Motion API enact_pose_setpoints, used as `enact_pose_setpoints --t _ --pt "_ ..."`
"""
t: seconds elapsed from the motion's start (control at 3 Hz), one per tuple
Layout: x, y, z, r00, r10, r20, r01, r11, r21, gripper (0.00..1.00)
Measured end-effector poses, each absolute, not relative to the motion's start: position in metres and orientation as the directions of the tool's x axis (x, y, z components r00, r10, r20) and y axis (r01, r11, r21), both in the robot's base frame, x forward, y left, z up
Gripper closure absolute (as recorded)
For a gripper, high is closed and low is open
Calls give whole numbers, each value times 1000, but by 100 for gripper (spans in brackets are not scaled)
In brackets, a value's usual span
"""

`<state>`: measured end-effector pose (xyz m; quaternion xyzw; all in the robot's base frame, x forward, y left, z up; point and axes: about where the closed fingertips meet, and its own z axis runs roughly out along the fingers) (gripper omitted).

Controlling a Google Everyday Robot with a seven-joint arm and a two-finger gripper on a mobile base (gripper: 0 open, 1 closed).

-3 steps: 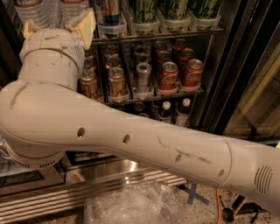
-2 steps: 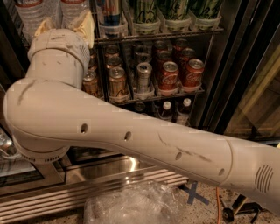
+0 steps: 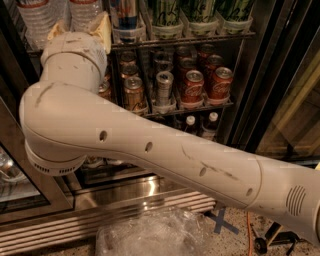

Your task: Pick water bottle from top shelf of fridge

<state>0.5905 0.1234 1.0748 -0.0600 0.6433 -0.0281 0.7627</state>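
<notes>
Gripper (image 3: 79,29) spread wide at top shelf (image 3: 200,37) of fridge (image 3: 260,75), at base of water bottle (image 3: 84,12). Wrist had shifted right since prior second. Bottle not yet gripped; closing judged next.

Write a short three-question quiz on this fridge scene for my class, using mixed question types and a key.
1. True or false: the gripper is up at the top shelf, just in front of the water bottles.
2. Multiple choice: what stands directly below that shelf? A) soda cans B) milk cartons C) apples
3. Short answer: what colour are the caps of the small bottles underneath the cans?

Key: 1 true; 2 A; 3 white.
</notes>
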Motion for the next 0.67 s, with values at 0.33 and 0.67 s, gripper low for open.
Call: enact_pose_setpoints --t 0.33,0.67 --pt "604 126 1071 161 -116 -980 -55 990 -126 36" --pt "616 128 1071 156 -107 -982 -73 990 -119 36"
